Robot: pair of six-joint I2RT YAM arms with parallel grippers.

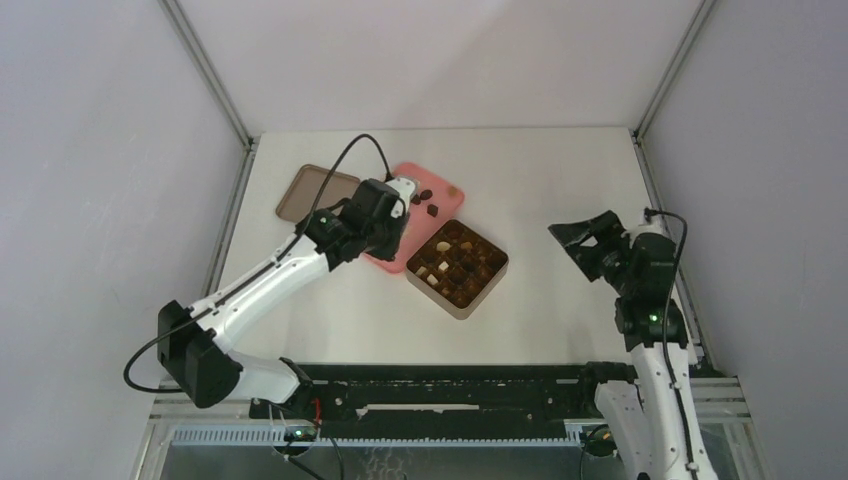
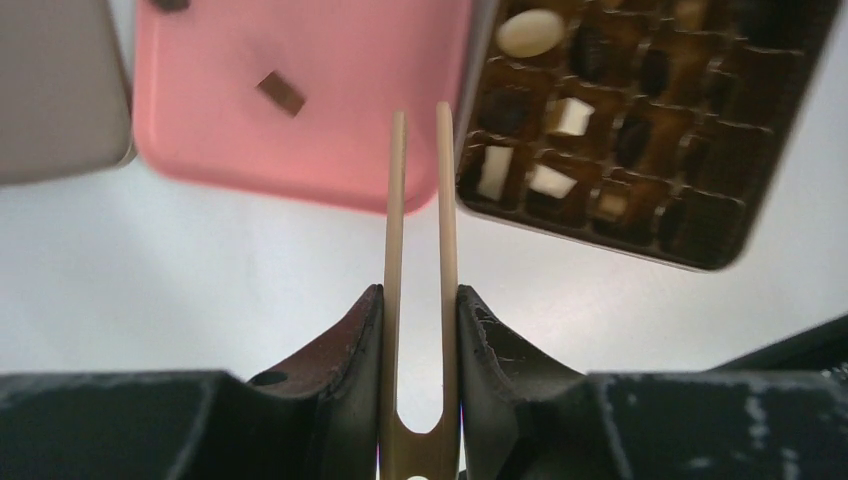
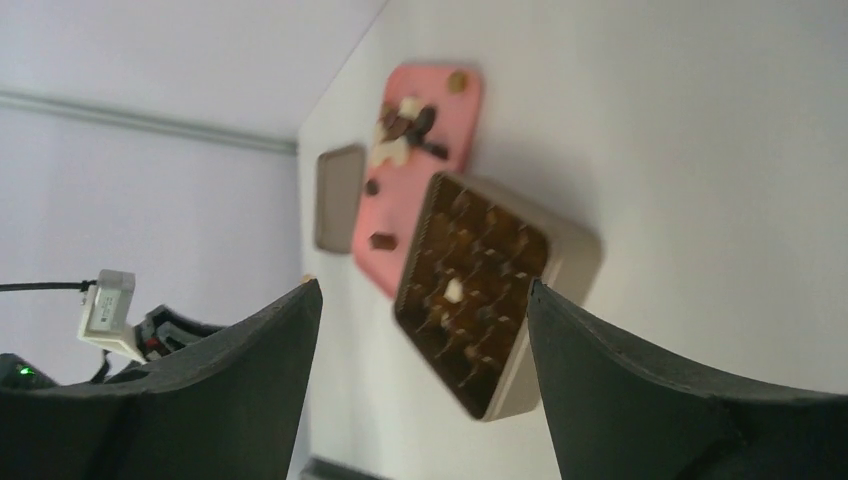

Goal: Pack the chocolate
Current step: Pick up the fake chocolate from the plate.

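Chocolate pieces lie on a pink tray (image 1: 447,187): a few dark ones (image 1: 430,209) near its middle, and one brown piece (image 2: 281,93) in the left wrist view. More chocolate (image 1: 455,262) fills part of the square tan tin (image 1: 487,291), including a cream oval (image 2: 530,32). My left gripper (image 1: 390,215) is shut on the thin wooden tongs (image 2: 396,200). The tong tips are apart and empty, over the tray's near edge beside the tin (image 2: 600,243). My right gripper (image 1: 585,240) is open and empty, raised to the right of the tin (image 3: 570,260).
A tan lid (image 1: 310,190) lies left of the pink tray; it also shows in the left wrist view (image 2: 55,90) and the right wrist view (image 3: 338,185). Metal frame posts stand at the table's back corners. The arm bases sit at the near edge.
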